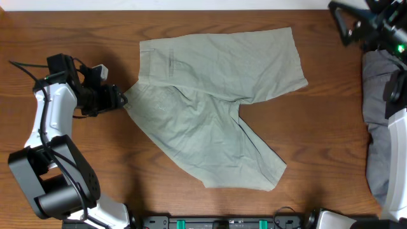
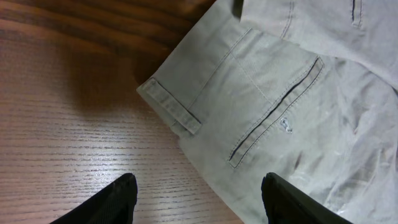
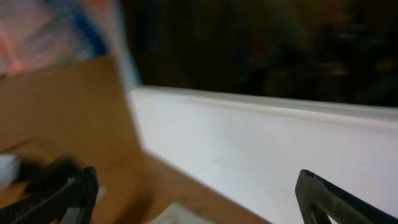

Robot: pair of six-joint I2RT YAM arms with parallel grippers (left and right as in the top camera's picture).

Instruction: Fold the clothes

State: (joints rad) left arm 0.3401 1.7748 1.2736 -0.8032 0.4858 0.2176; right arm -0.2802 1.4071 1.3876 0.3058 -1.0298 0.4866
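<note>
The clothes, light khaki-green shorts (image 1: 216,95), lie spread on the wooden table, one leg pointing right and the other slanting toward the front. In the left wrist view the shorts (image 2: 280,93) show a belt loop, a waistband corner and a welt pocket. My left gripper (image 1: 118,97) sits low at the waistband's left corner. Its jaws stand open (image 2: 199,193), one finger over bare wood and the other over the cloth's edge, with nothing pinched. My right gripper (image 1: 346,25) is raised at the far right corner, open (image 3: 196,186) and holding nothing.
A grey garment (image 1: 380,127) lies heaped along the table's right edge beside the right arm. A white wall (image 3: 261,143) crosses part of the blurred right wrist view. Bare wood (image 1: 76,32) surrounds the shorts.
</note>
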